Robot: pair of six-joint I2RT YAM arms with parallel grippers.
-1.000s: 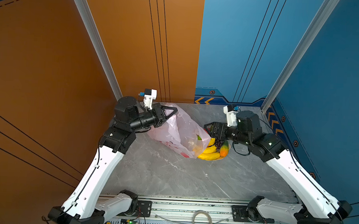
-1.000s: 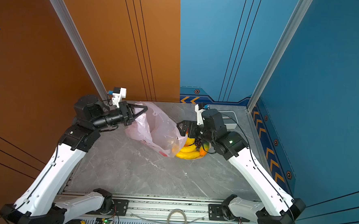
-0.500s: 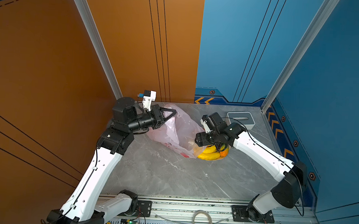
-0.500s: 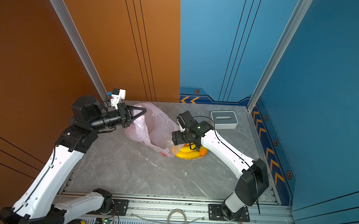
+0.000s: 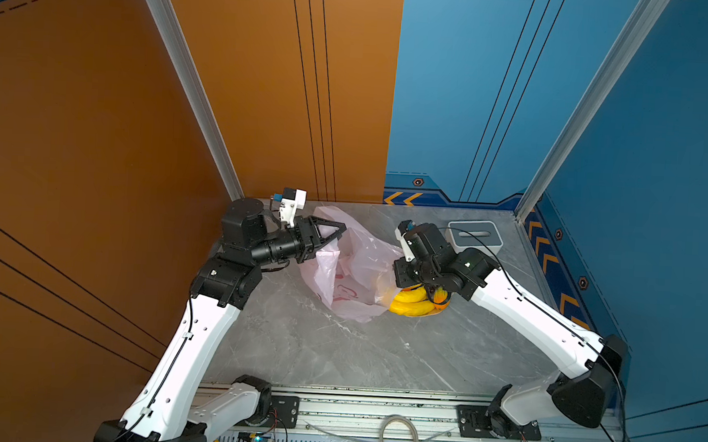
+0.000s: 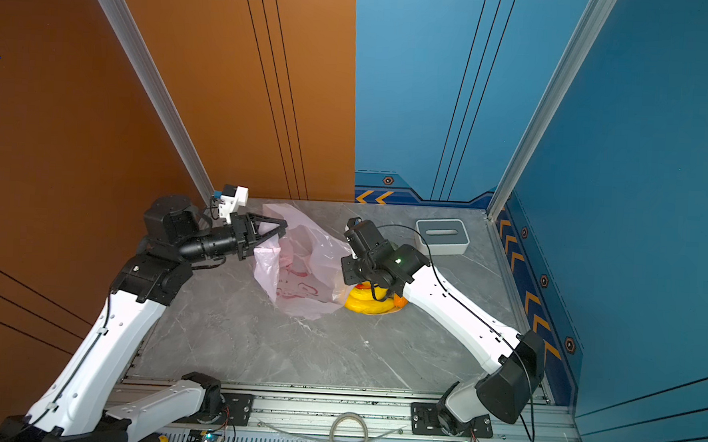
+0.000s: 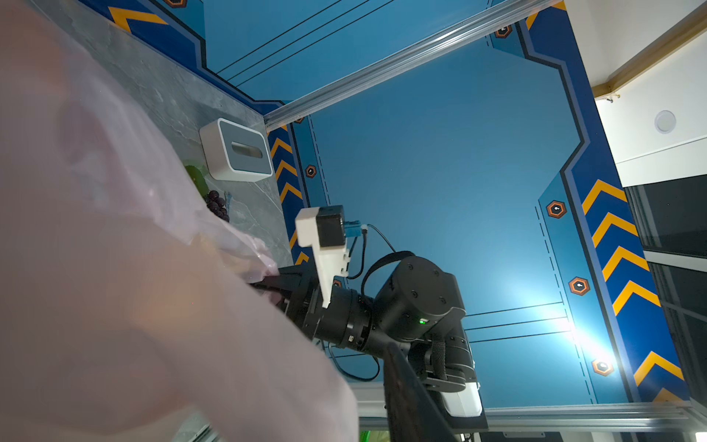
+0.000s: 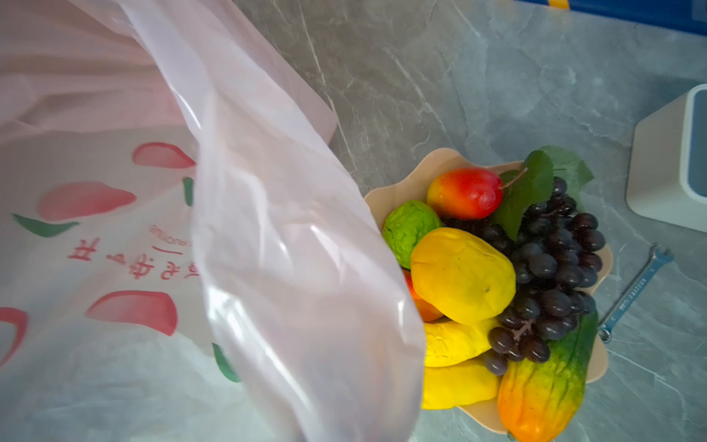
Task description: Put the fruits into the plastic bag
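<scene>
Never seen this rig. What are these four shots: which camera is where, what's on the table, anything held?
Two white robot arms, each ending in a two-finger gripper, work over a grey table. The two wide pictures come from one stereo camera overhead, both showing the whole scene; the other two come from a camera on each arm's wrist. On the table: a pale-pink plastic bag, a peach bowl of toy fruits (bananas, grapes, a lime and others), a white-and-grey slotted box and a small wrench. The right gripper is shut, apparently pinching the bag's edge. The left gripper sits at the bag's opposite edge; whether it grips is unclear.
</scene>
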